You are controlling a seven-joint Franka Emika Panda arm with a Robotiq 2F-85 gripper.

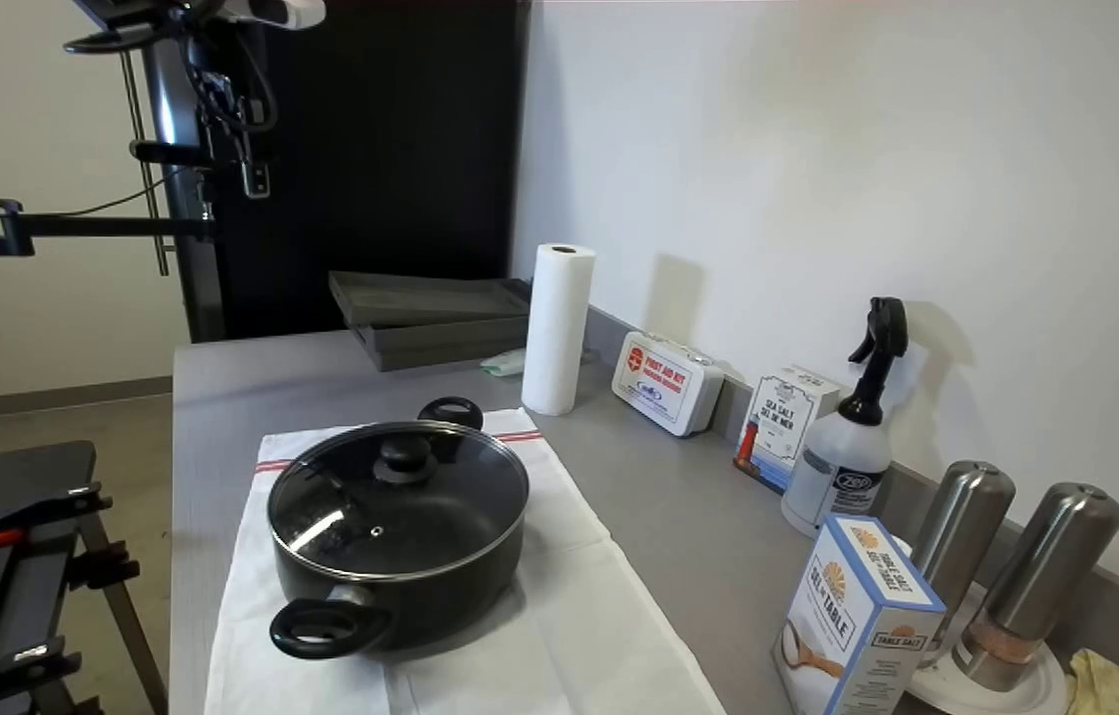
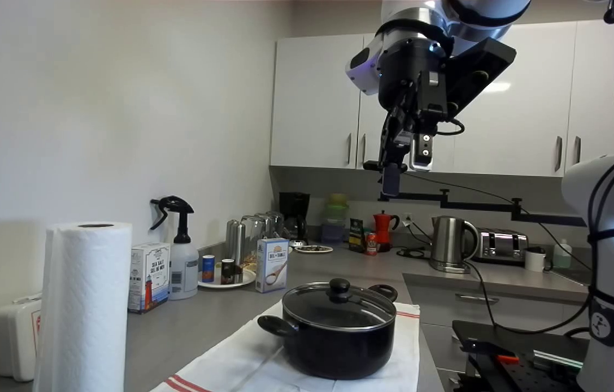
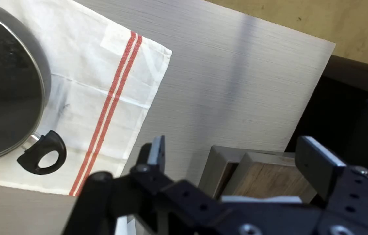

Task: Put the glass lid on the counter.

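Observation:
The glass lid (image 1: pixel 460 516) sits flat on the black two-handled pot (image 1: pixel 430 616), black knob up. It also shows on the pot (image 2: pixel 339 356) in an exterior view (image 2: pixel 307 305). The wrist view shows part of the lid (image 3: pixel 4 88) at the left edge; its knob is out of frame there. The pot stands on a white cloth on the grey counter (image 1: pixel 658 516). My gripper (image 2: pixel 406 169) hangs high above the counter, apart from the lid. In the wrist view my gripper (image 3: pixel 236 153) has its fingers wide apart with nothing between them.
Grey trays (image 1: pixel 440 318) are stacked at the counter's end. A paper towel roll (image 1: pixel 559 333), first aid kit (image 1: pixel 663 382), sea salt box (image 1: pixel 782 427), spray bottle (image 1: pixel 837 467) and table salt box (image 1: pixel 857 616) line the wall side. The white cloth (image 1: pixel 569 636) has red stripes.

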